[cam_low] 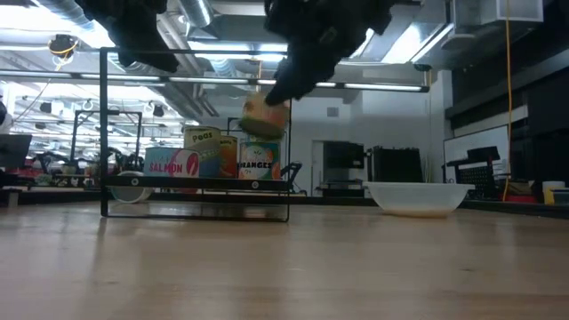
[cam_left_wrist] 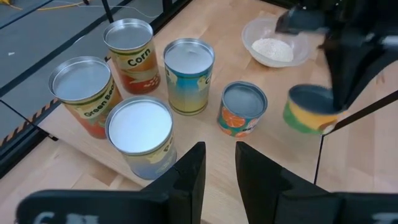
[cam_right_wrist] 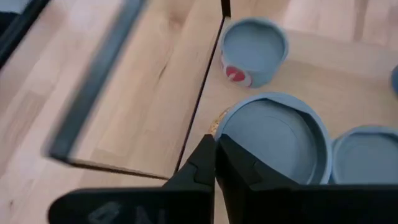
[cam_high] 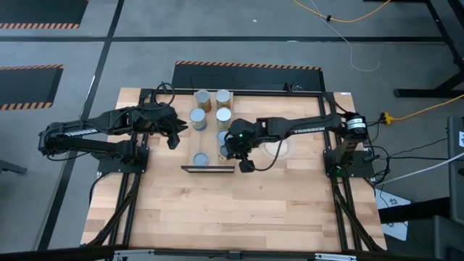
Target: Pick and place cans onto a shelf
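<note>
Aloft, tilted off upright, a can point(cam_low: 264, 116) in right gripper point(cam_high: 230, 146) jaws above the shelf point(cam_low: 196, 184).

1. Both arms are matte black, built of jointed segments.
2. The right arm point(cam_high: 304, 129) carries white lettering along its long link, well behind its claw point(cam_high: 230, 148).
3. A green light glows just behind the right claw.
4. The left claw point(cam_left_wrist: 217, 171) has two flat black fingers.
5. A black cable loops near the left arm point(cam_high: 94, 130).
</note>
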{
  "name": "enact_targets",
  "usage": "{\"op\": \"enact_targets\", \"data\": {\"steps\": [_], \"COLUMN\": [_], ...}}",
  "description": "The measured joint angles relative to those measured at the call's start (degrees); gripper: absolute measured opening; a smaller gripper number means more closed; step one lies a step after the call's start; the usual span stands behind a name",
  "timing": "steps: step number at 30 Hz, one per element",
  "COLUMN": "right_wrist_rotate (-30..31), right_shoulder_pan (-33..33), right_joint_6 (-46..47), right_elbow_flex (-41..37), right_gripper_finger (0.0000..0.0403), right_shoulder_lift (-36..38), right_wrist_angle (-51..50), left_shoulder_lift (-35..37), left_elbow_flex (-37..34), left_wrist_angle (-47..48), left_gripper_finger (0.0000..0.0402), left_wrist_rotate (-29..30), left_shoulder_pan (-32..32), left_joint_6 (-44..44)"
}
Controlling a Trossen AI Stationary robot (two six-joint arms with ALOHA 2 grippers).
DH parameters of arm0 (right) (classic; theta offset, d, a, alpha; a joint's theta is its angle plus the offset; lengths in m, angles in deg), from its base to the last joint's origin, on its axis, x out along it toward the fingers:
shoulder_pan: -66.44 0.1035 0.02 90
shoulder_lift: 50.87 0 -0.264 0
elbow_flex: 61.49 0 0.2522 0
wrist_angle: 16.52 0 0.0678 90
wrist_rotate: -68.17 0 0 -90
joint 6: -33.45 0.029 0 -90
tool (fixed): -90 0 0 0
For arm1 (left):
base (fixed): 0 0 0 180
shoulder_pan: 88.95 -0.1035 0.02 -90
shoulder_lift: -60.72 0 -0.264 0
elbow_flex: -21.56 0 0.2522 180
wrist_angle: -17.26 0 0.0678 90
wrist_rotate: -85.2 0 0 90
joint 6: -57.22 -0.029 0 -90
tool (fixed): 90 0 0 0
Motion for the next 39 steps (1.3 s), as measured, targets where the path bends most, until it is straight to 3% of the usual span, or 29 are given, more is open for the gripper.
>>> {"op": "enact_targets", "data": {"steps": [8, 39], "right_wrist_rotate": [-0.2, -0.1], "right_shoulder_pan": [0.0, 0.0], "right_joint_6": [-0.3, -0.4], "right_elbow_flex": [0.0, -0.1], "right_gripper_finger": [0.0011, 0.0011], "right_shoulder_lift": [-3.7, -6.6], "right_wrist_angle": [2.7, 3.7], "left_shoulder_lift": [0.0, 0.0], "left_elbow_flex": [0.0, 0.0], "left_wrist_angle": [0.0, 1.6], "left_gripper_finger": [0.008, 0.008], "left_wrist_rotate": [0.0, 0.0], "left_shoulder_pan": [0.0, 0.0], "left_joint_6": [0.0, 0.1]}}
